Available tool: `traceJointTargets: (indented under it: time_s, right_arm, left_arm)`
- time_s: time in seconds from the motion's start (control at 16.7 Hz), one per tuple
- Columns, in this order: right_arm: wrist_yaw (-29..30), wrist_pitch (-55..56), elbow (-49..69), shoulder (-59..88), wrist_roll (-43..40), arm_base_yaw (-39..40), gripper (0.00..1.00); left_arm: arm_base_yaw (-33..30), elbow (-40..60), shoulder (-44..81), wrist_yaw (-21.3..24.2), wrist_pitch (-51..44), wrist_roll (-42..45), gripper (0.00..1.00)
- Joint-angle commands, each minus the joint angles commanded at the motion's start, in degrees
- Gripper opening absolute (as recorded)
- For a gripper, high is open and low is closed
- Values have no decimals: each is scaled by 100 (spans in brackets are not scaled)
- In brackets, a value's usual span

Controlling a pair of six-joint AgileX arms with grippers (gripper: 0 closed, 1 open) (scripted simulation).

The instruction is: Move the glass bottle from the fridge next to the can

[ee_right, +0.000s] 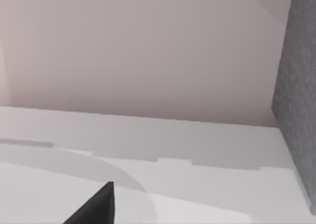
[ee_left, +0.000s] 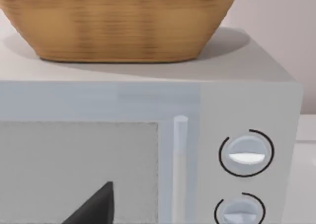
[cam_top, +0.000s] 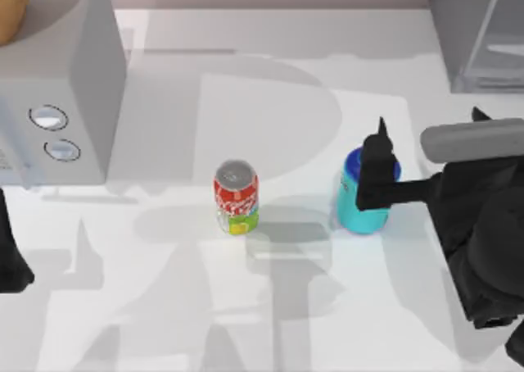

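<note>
The right claw [cam_top: 378,161] is over the glass bottle [cam_top: 365,198], its dark fingers reaching in from the right arm and covering the bottle's top; whether they are pinching the bottle or merely set around it I cannot tell. The bottle stands upright on the white bench [cam_top: 164,306], directly under that claw, with its teal body and a bit of blue shoulder visible beneath the fingers.

Out to the left of the claw, apart from the bottle with a clear gap between them, stands the can [cam_top: 237,197], upright, red with a green-yellow lower band and silver top. The bottle and the can sit roughly level with each other across the bench.

Behind the claw and off to its right, at the bench's far right corner, is the fridge [cam_top: 479,36], a grey box with a translucent panel. The bottle is outside it, well apart from it.

Farther off to the claw's left, past the can, is a light grey microwave [cam_top: 74,93] with two round knobs [cam_top: 49,118]. A woven basket [ee_left: 118,21] rests on top of it.

The left arm sits parked at the left edge of the bench, in front of the microwave. A dark fingertip [ee_left: 96,206] of its claw juts into the left wrist view, and I cannot tell how that claw is set.
</note>
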Motion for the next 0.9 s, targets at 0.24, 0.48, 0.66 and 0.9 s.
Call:
traceJointTargets:
  time_s: [0.24,0.48,0.66,0.9]
  right_arm:
    - [-1053,-1745,-512,-2316,-38,-854,100]
    - [-2113,-3447,-1038,-4721,-59,-1884,100]
    - [-2820,-4558,-1417,-6365,-72,-2706,100]
    - [-3503,-5668,-1842,-7970,-92,-3716,100]
  left_arm:
    - [0,0,0,0,0,0,100]
    - [0,0,0,0,0,0,100]
    - [0,0,0,0,0,0,100]
    - [0,0,0,0,0,0,100]
